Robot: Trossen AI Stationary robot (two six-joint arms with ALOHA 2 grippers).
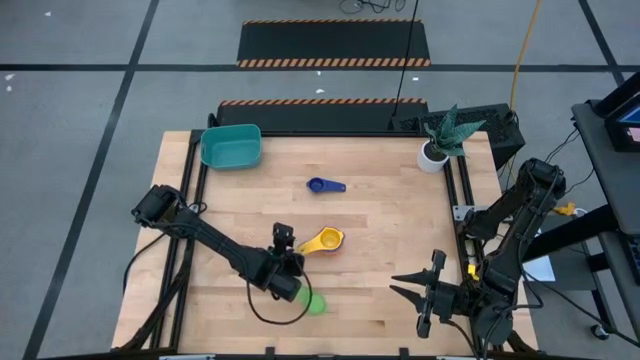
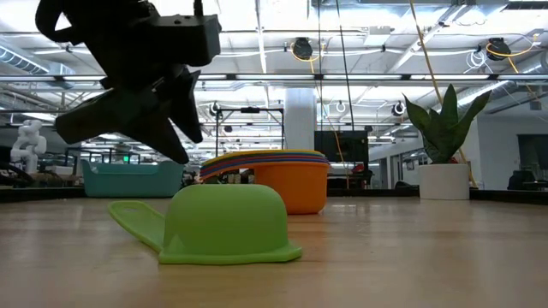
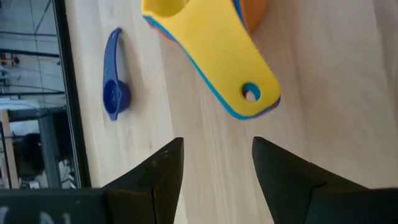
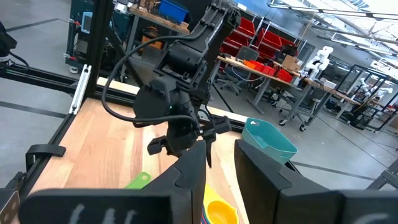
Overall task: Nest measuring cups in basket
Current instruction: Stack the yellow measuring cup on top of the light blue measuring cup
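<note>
1. The left tool (image 1: 288, 262) hovers over the desk (image 1: 380, 270) at about 7 o'clock from its centre. Its jaws stand apart with nothing between them, pointed along the handle of the nested stack (image 1: 325, 241).
2. The stack lies near the desk's centre, just off the tool tips toward 3 o'clock. The yellow cup (image 3: 211, 43) is on top, the orange cup (image 2: 295, 186) outermost, with thin coloured rims between.
3. The green cup (image 1: 313, 303) lies mouth-down at 5 o'clock from the left tool, just beside it and apart from the stack.
4. The dark blue cup (image 1: 325, 185) lies alone at 12 o'clock from the stack, well apart.
5. The basket (image 1: 232, 146) sits at the desk's 11 o'clock corner. No cup is seen in it.
6. The right tool (image 1: 415, 287) waits at 5 o'clock, jaws parted and holding nothing.
7. Handling, by judgement: the cups look light, stiff and smooth, so apt to slide or tip under a side push. The flat stacked handles (image 3: 245, 87) offer the soundest hold, pinched across their thickness; the round bowls would likely slip.
8. The inverted green cup would need turning over before it can nest.
</note>
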